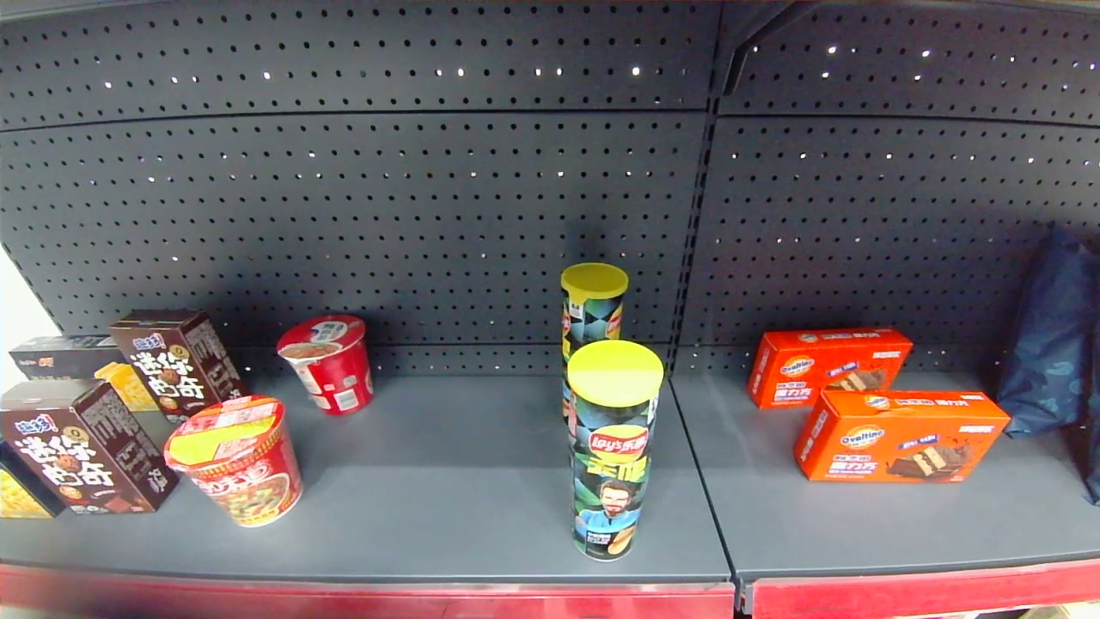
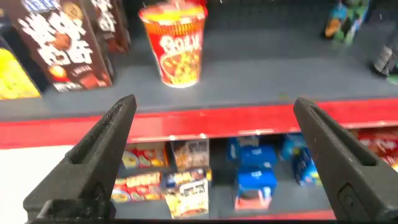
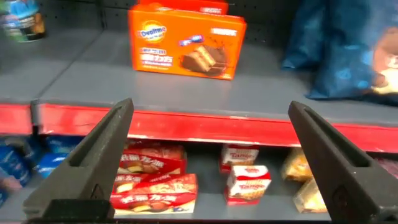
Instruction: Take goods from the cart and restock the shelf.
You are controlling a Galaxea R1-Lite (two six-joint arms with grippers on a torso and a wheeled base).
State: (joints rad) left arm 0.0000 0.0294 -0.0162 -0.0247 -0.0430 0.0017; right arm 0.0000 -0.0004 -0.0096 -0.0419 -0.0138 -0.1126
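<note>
The grey shelf [image 1: 481, 481] holds two yellow-lidded chip cans [image 1: 612, 447], one behind the other. Two red noodle cups [image 1: 236, 460] stand to their left, with dark brown boxes [image 1: 82, 447] at the far left. Two orange cake boxes [image 1: 898, 434] lie on the right section. My left gripper [image 2: 214, 124] is open and empty in front of the red shelf edge, below the near noodle cup [image 2: 177, 43]. Also open and empty, my right gripper [image 3: 211, 124] hangs before the shelf edge, below an orange cake box [image 3: 186, 43].
Dark blue bags [image 1: 1053, 335] lean at the shelf's far right. A perforated back panel [image 1: 430, 189] rises behind the goods. A lower shelf carries packaged snacks [image 3: 155, 183] and blue packs [image 2: 255, 177]. Open room lies between the noodle cups and the cans.
</note>
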